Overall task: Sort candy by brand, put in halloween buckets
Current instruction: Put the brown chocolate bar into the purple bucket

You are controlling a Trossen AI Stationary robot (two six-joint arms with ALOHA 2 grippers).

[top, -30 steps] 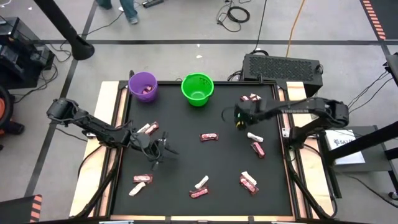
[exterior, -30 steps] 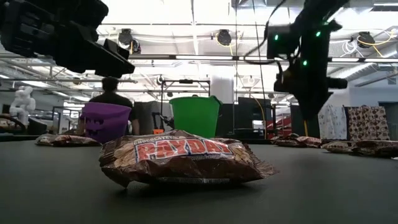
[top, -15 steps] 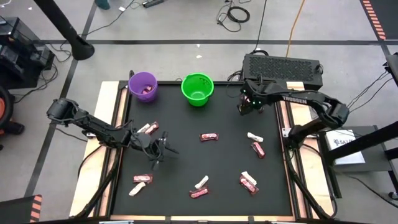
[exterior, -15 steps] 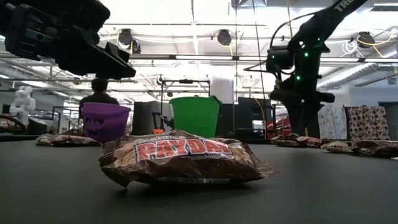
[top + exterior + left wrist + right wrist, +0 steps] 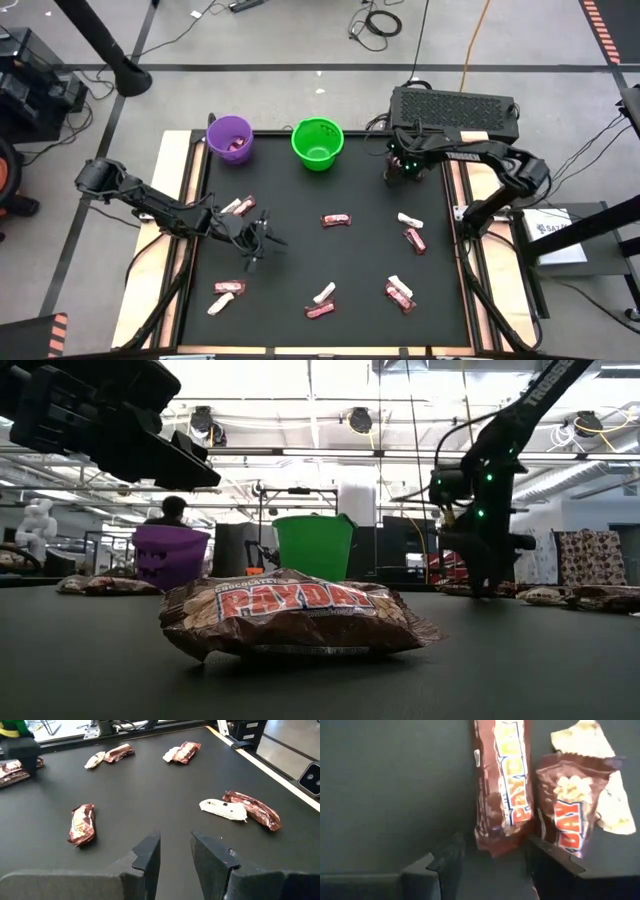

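The right end effector (image 5: 490,862), fingers apart, straddles a brown candy bar (image 5: 501,785); closing comes next. The left end effector (image 5: 175,852) waits, slightly parted.

A brown-and-red Payday bar (image 5: 298,614) lies nearest on the dark table (image 5: 520,670). Behind it stand the purple bucket (image 5: 169,556) and green bucket (image 5: 315,546). Beyond the bar, the right gripper (image 5: 483,586) reaches down, perhaps touching the tabletop.
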